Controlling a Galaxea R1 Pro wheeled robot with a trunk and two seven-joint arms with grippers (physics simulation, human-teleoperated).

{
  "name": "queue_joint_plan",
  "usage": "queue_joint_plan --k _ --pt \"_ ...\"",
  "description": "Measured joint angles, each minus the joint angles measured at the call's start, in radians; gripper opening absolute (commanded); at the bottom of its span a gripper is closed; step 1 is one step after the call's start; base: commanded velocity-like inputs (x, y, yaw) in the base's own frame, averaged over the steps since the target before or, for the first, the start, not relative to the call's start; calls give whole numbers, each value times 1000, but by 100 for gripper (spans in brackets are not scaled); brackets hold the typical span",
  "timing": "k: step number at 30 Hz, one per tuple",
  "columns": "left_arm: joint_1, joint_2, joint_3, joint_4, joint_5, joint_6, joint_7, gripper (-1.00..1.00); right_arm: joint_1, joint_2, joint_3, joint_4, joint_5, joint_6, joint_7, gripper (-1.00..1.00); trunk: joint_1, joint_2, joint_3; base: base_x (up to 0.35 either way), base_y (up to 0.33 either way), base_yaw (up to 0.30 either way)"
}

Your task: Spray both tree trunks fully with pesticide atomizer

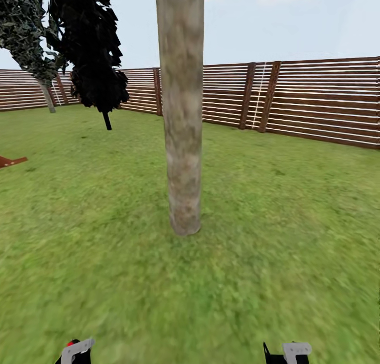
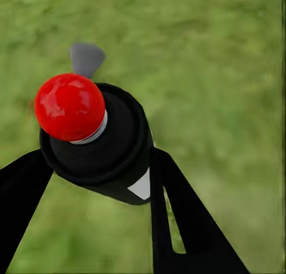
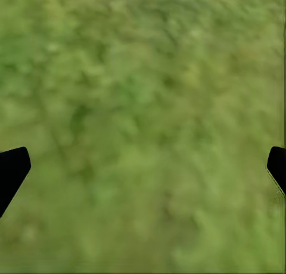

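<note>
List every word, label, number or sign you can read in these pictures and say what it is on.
There is no readable text in any view.
The dark green-black spray bottle with a red tip, held in the left gripper, carries a small white patch, but it is blank as far as the picture shows.
The mottled grey-brown tree trunk and the brown slatted wooden fence bear no signs.
</note>
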Motion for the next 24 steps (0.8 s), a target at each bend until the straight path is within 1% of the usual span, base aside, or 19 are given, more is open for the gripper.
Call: queue_joint_plan --k 2,7,10,12,14,15,16,17,18,19,20,21,22,23,24 --pt "0 0 0 0 0 -1 0 -100 0 0 0 0 0 0 0 100 0 0 0 339 0 -145" --pt "0 1 1 -1 0 0 0 -100 0 1 -1 0 -2 -1 0 100 0 0 0 291 0 -23" --pt "0 3 -2 -4 -2 -1 -4 -100 0 1 -1 -1 -1 0 0 100 1 0 0 59 0 -2" --pt "0 3 -12 -15 -7 2 -10 -100 0 2 -2 -3 -1 1 2 100 1 0 0 14 0 0" --pt "-10 5 -27 -20 -28 7 -18 -100 -1 2 1 -28 2 2 7 100 1 0 0 5 0 0" --pt "-17 10 -55 -21 -63 9 -34 -100 -1 3 16 -58 17 2 16 100 1 0 0 2 0 0" --pt "-18 14 -79 -22 -94 11 -55 -100 -1 4 40 -80 38 3 28 100 1 0 0 1 0 0" --pt "-20 18 -110 -22 -137 11 -91 -100 -2 5 79 -100 69 4 52 100 1 0 0 0 0 0" --pt "-25 26 -146 -27 -194 12 -159 -100 -6 5 138 -119 112 5 96 100 1 0 0 0 0 0" --pt "-40 36 -169 -45 -249 12 -237 -100 -16 7 191 -131 139 5 150 100 1 0 0 0 0 0" --pt "-54 42 -180 -62 -290 14 -298 -100 -29 7 223 -139 147 6 192 100 1 0 0 0 0 0" --pt "-75 48 -209 -104 -386 22 -427 -100 -61 8 278 -158 157 10 271 100 1 0 0 0 0 0" --pt "-90 50 -211 -143 -446 55 -523 -100 -88 8 320 -174 166 28 340 100 1 0 0 0 0 0" --pt "-101 49 -217 -198 -520 128 -625 -100 -116 8 369 -206 171 76 446 100 1 0 0 0 0 0" --pt "-107 41 -220 -290 -598 236 -754 -100 -153 15 406 -275 172 145 604 100 1 0 0 0 0 0"
